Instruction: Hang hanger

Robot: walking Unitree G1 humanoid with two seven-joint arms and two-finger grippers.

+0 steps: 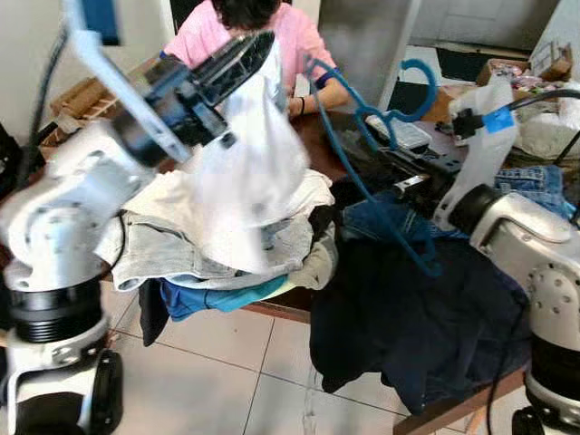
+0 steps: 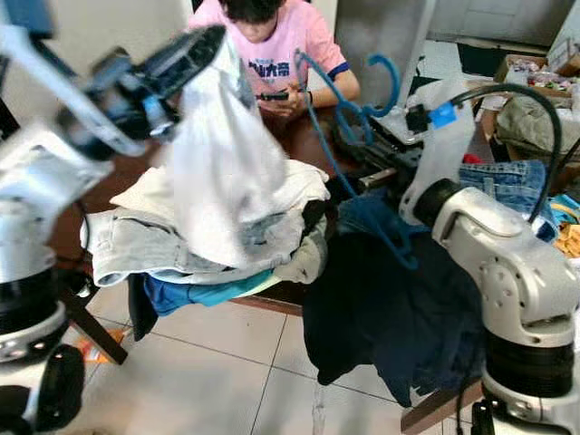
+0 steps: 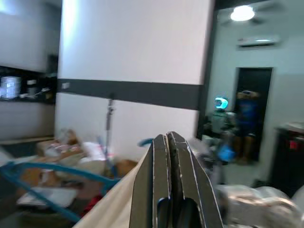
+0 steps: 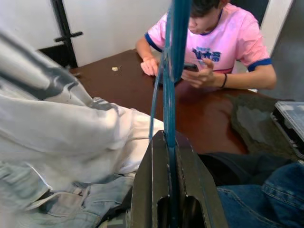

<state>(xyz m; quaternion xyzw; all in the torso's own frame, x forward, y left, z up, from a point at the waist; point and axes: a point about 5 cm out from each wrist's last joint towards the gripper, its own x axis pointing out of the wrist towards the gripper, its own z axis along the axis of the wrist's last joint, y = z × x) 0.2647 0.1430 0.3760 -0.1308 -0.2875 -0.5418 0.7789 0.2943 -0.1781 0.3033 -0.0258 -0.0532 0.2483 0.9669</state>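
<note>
Hanger (image 1: 376, 145), blue plastic, sits pinched in our right hand (image 4: 169, 156), fingers pressed together on its thin bar; hook curls up above the table, frame slopes down over the dark clothes. Our left hand (image 1: 237, 56) is raised high, fingers closed tight on a white garment (image 1: 249, 172) that hangs down from it, blurred, over the clothes pile.

Table (image 4: 142, 90) is dark brown wood, glossy, mostly buried. Pile near our left side: white and pale grey clothes (image 2: 136, 240) on top, a bright blue piece (image 1: 213, 294) sticking out under them at the table edge. Near our right side a big dark navy garment (image 1: 408, 317) drapes off the edge toward the floor, with blue jeans (image 2: 503, 186) just behind our right arm. A small unclear object lies on bare wood far across, too tiny to tell.

A person in a pink shirt (image 4: 223, 42) sits at the far side, one hand holding a phone (image 4: 190, 68), forearms on the table.

Room: floor (image 1: 208, 372) is pale square tiles with grey grout. Left wrist view shows a white wall with a dark horizontal band (image 3: 133, 92), a ceiling light, a dark doorway and clutter low along the wall. Boxes and bagged stuff sit beyond the table on our right.
</note>
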